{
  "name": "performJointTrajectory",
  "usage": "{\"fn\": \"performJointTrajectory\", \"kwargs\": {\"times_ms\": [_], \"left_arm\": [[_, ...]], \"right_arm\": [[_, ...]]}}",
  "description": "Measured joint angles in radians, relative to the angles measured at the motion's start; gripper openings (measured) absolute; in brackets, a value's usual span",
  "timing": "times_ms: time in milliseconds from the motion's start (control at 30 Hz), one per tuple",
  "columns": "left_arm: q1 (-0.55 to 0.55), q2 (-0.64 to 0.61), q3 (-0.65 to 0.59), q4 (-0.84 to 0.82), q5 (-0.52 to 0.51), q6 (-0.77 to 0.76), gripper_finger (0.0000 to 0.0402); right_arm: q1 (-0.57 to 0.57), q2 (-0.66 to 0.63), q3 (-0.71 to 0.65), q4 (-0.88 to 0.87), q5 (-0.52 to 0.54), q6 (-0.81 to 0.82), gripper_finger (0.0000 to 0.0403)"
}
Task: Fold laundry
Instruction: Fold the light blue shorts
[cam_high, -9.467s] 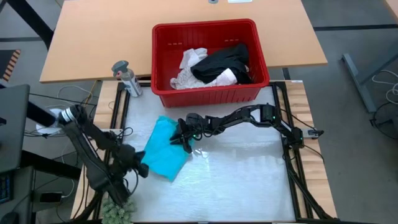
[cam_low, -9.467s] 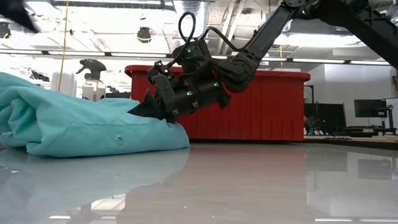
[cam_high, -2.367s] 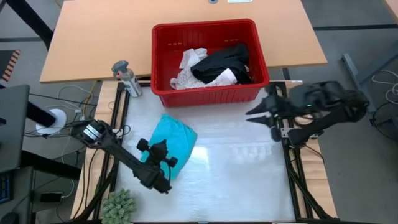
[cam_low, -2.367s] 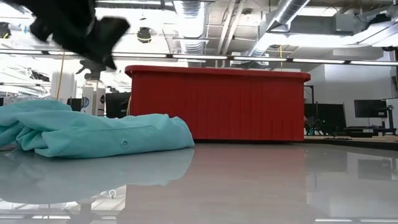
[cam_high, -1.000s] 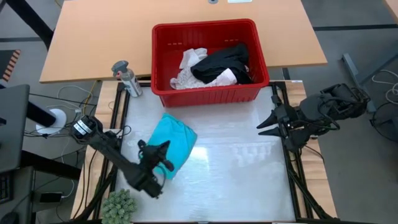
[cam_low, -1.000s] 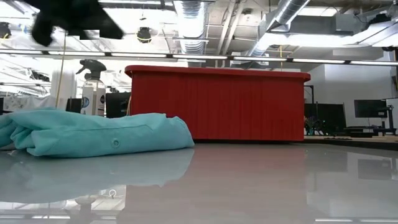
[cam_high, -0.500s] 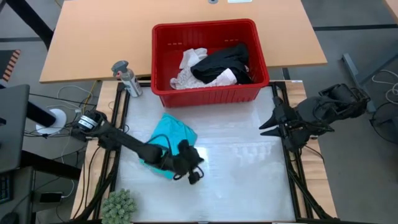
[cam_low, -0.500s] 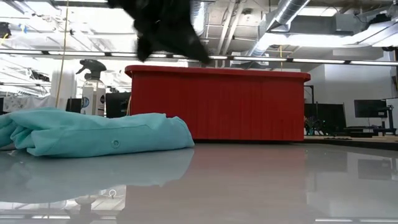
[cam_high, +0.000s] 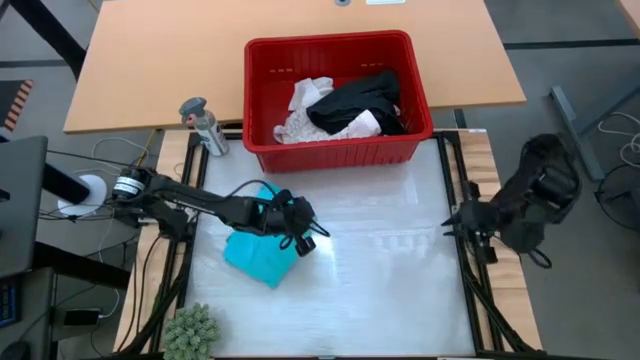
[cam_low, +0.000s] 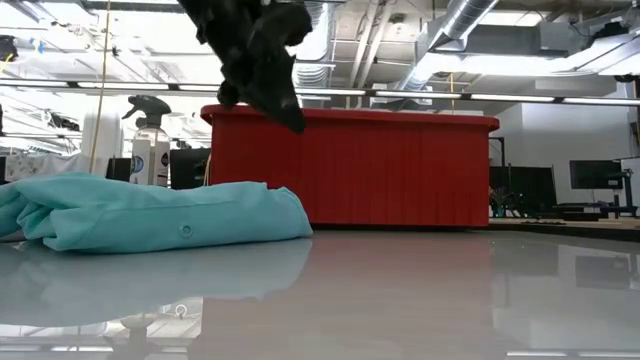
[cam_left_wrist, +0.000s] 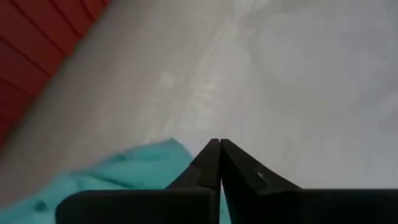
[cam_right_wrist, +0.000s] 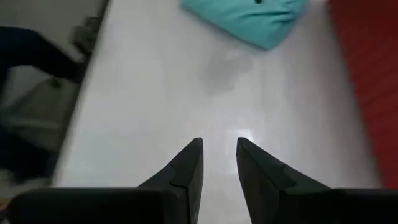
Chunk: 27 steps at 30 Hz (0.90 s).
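High view first: you are looking straight down at a white table (cam_high: 380, 300) with a red plastic basket (cam_high: 262, 100) sitting at its far edge. Your left gripper (cam_high: 308, 240) is reaching in from the left and hovering over the right edge of the teal garment (cam_high: 258, 256), which is lying folded on the left half of the white surface, just in front of the basket. Its fingers are pressed together and holding nothing; in the left wrist view the two dark tips (cam_left_wrist: 219, 163) are meeting with bare table beyond them and teal cloth (cam_left_wrist: 124, 177) beneath. In the low view that gripper (cam_low: 285, 112) is hanging above the cloth without touching it, and the teal garment (cam_low: 150, 215) is lying in low folded layers before the basket (cam_low: 400, 170).

Your right gripper (cam_high: 452, 222) is waiting at the table's right edge, well apart from the garment. Its fingers (cam_right_wrist: 186, 165) are standing slightly parted and empty in the right wrist view, pointing across the table toward the teal garment (cam_right_wrist: 249, 18).

Inside the basket, a black garment (cam_high: 360, 100) is lying on white cloth (cam_high: 305, 105). A spray bottle (cam_high: 203, 125) is standing left of the basket, and a small green fuzzy plant (cam_high: 190, 328) is sitting at the near left corner.
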Motion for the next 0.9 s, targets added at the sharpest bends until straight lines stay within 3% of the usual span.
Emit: {"fn": "performJointTrajectory", "kwargs": {"times_ms": [100,200,367,500,733,900], "left_arm": [[0.018,-0.051,0.000,0.009,0.027,0.024,0.0000],[0.035,-0.114,0.000,0.029,0.119,0.058,0.0000],[0.037,-0.203,-0.068,0.094,0.203,0.076,0.0000],[0.056,-0.252,-0.201,0.154,0.185,-0.006,0.0000],[0.119,-0.279,-0.365,0.237,0.136,-0.113,0.0000],[0.154,-0.255,-0.390,0.193,0.097,-0.172,0.0000]], "right_arm": [[0.095,-0.128,-0.157,0.018,0.138,0.141,0.0122],[0.165,-0.257,-0.287,0.088,0.211,0.251,0.0122],[0.249,-0.426,-0.487,0.283,0.225,0.269,0.0122],[0.291,-0.513,-0.621,0.478,0.230,0.222,0.0122],[0.301,-0.544,-0.694,0.611,0.276,0.115,0.0122],[0.296,-0.544,-0.694,0.606,0.304,0.080,0.0122]]}}
